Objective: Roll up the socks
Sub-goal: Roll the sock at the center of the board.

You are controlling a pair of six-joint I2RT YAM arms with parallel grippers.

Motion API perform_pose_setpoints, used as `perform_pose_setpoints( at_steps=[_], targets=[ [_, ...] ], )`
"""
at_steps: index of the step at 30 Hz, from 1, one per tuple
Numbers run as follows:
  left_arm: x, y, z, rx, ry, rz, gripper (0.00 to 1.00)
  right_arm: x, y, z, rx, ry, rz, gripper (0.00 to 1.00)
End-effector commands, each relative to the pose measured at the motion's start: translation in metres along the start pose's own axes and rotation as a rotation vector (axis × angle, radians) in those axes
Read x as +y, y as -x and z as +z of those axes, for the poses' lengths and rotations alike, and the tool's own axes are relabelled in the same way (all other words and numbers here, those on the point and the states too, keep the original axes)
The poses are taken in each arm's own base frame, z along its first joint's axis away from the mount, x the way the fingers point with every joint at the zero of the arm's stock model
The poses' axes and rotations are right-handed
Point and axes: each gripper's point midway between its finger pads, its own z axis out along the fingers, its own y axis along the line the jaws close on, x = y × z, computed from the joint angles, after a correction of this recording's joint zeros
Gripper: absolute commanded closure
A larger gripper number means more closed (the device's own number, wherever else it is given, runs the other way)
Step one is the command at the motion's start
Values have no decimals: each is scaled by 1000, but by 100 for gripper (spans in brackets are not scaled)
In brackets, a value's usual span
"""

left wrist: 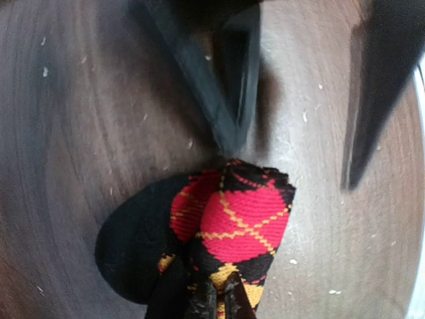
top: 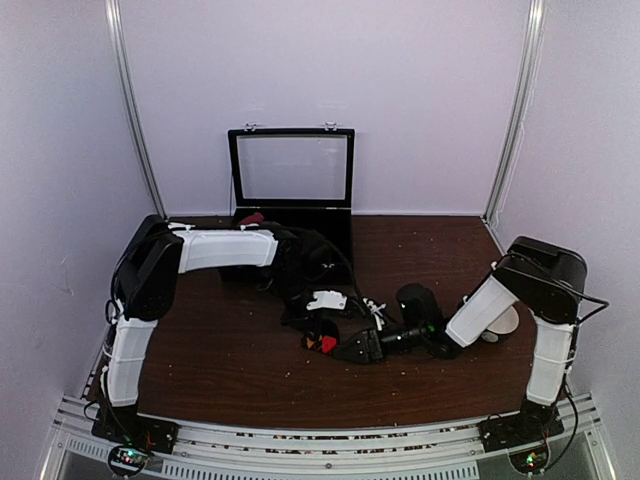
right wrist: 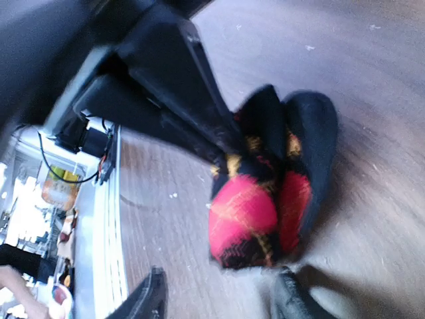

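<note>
The black fabric sock with red and orange argyle diamonds (left wrist: 232, 219) lies bunched mid-counter, toward the near edge of the brown wooden counter (top: 220, 370). The left fingers (left wrist: 202, 302) pinch its folded end. The right fingers (right wrist: 149, 299) stand apart, holding nothing. A firm pinch and a tight tuck should hold the roll.

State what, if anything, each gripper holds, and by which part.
Left gripper pinches the argyle sock by a bunched edge; right gripper is open, holding nothing.
</note>
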Motion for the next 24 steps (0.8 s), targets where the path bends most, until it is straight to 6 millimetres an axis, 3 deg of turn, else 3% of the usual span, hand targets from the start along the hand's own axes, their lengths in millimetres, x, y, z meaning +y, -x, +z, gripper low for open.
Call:
perform_pose_setpoints(
  at_steps=[1,4,8,12,13,16,19,24],
  targets=[
    [-9,-34,20,130,-122,-158,100,-9,-32,-18,-19,-89,4,38],
    [-9,-39,28,160,-149,-188,100,-8,-39,-32,-15,-178,-99,37],
    [-7,-29,24,124,-162,-203,100,-9,-48,-45,8,-316,-251,37],
    [-5,-27,24,105,-216,-274,100,-4,-59,-52,32,-437,-464,25],
    [-3,-27,23,98,-236,-299,100,0,-61,-50,40,-452,-514,5],
    [-2,-18,15,41,-345,-397,100,8,-66,-40,94,-520,-640,0],
    [-5,-20,17,56,-400,-435,100,18,-61,-30,127,-596,-767,0],
    [-1,-35,28,113,-370,-427,100,27,-26,-22,118,-733,-923,0]
  ],
)
